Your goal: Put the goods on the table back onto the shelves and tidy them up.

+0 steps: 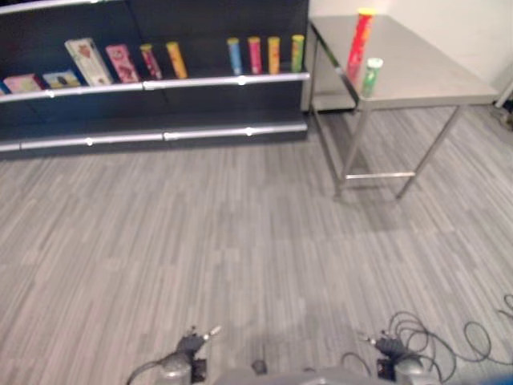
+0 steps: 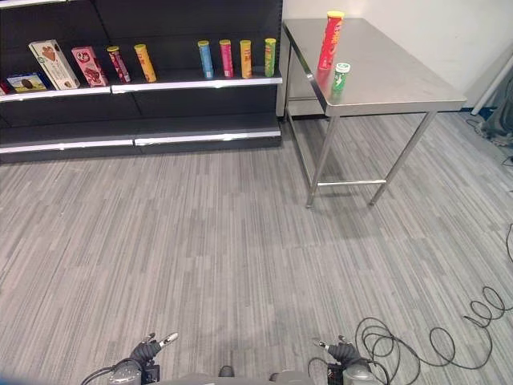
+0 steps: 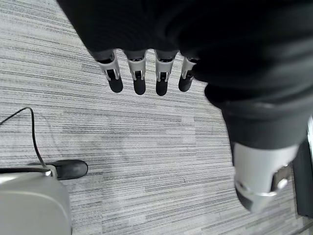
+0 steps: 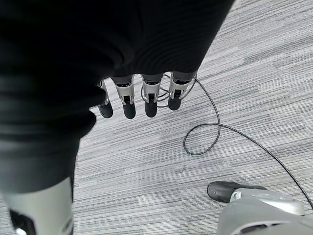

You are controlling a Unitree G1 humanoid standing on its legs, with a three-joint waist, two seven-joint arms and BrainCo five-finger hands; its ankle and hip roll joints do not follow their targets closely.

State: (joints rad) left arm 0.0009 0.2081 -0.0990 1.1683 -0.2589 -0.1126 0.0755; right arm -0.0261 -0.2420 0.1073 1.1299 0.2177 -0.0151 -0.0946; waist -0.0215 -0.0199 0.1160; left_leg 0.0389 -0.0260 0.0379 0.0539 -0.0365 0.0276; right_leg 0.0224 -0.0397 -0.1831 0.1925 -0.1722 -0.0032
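With both the left hand (image 3: pixel 146 44) and right hand (image 4: pixel 137 54) hanging low over the floor, fingers (image 3: pixel 139 81) straight and holding nothing, the tall red cylindrical can (image 2: pixel 329 40) and short green can (image 2: pixel 340 79) stand unshelved on the steel worktop (image 2: pixel 401 80), apparently awaiting an approach.

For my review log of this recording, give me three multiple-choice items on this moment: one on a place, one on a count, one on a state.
1. Where does the tall red can stand?
A. On the steel table
B. On the floor
C. On the shelf

2. How many cans are on the table?
A. Five
B. Two
C. None

3. What are the hands doing?
A. Both grip cans
B. One holds a box
C. Both empty, fingers straight

Key: A, it stands near the table's left edge; B, the red one and a short green can; C, left hand and right hand hang over bare floor.
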